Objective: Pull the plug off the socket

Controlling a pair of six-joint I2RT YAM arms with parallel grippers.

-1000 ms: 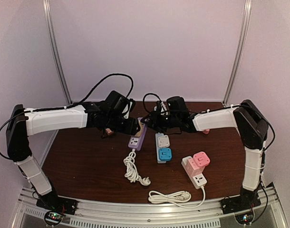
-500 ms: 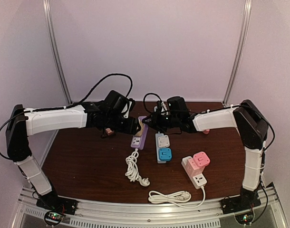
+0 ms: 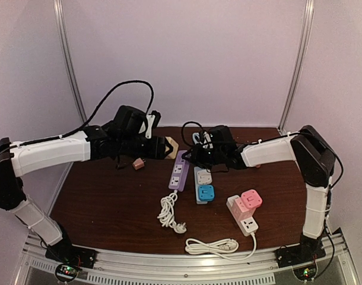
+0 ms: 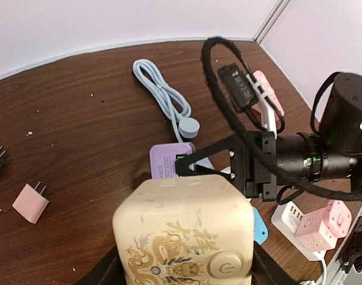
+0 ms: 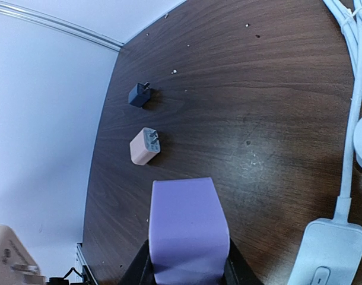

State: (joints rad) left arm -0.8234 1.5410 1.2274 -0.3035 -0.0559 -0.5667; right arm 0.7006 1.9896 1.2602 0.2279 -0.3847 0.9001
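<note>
At the front of the dark tabletop (image 3: pixel 110 202) lies a loose white cable (image 3: pixel 213 244). Just behind it, on the right, sits a pink and white socket block (image 3: pixel 244 211). Nearer the middle is a blue and white socket strip (image 3: pixel 203 184).

Beside that lies the purple socket strip (image 3: pixel 179 170), with its white cord curled up in front of it. The right end effector (image 3: pixel 189 156) is closed tight on the strip's far end.

The left end effector (image 3: pixel 165 148) is squeezed shut around the cream plug (image 4: pixel 184 225). The plug is up in the air, out of the purple strip and a little to its left.

A small pink plug (image 5: pixel 144 145) and a dark blue plug (image 5: pixel 139 94) lie on the wood, on the left. A light blue cable (image 4: pixel 163 95) lies near the back.
</note>
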